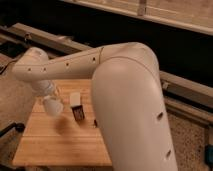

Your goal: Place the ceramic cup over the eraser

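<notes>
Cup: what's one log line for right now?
gripper: shut on ceramic cup | ceramic cup: above table, beside eraser | not yet over eraser

Place: robot test lab | signs: large white robot arm [125, 95], gripper [49, 99] holding ceramic cup [53, 107] over low wooden table [55, 145]; speckled floor [191, 131]; metal rails [55, 42]

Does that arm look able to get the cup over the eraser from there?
Probably yes: the gripper holds the cup raised just beside the eraser, only bare table between, nothing atop the eraser.
</notes>
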Robot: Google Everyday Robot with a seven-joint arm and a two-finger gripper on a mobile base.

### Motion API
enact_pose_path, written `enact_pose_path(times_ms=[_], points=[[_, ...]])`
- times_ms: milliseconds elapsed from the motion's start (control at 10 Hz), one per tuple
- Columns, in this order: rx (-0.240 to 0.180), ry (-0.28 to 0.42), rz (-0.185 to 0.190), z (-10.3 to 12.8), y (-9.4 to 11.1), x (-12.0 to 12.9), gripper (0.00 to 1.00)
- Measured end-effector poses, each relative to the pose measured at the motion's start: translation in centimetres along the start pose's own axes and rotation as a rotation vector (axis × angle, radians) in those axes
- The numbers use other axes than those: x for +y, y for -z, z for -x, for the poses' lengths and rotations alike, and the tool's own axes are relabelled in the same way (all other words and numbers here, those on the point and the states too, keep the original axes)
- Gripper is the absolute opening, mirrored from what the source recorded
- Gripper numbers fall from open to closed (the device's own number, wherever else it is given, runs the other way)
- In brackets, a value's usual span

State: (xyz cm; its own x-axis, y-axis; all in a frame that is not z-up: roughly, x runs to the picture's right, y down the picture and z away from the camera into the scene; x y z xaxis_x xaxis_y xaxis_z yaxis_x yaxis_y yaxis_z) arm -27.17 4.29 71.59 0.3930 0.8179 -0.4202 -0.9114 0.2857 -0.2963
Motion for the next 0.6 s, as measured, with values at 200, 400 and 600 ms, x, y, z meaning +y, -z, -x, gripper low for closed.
enact_pose_path(times_ms=[200, 400, 600], points=[[-0.019, -0.021, -0.014, 0.5, 1.1, -1.7, 0.02], [-0.039, -0.051, -0.025, 0.7, 2.3, -3.3, 0.02], [-0.063, -0.086, -0.038, 0.7, 3.9, -5.6, 0.02]])
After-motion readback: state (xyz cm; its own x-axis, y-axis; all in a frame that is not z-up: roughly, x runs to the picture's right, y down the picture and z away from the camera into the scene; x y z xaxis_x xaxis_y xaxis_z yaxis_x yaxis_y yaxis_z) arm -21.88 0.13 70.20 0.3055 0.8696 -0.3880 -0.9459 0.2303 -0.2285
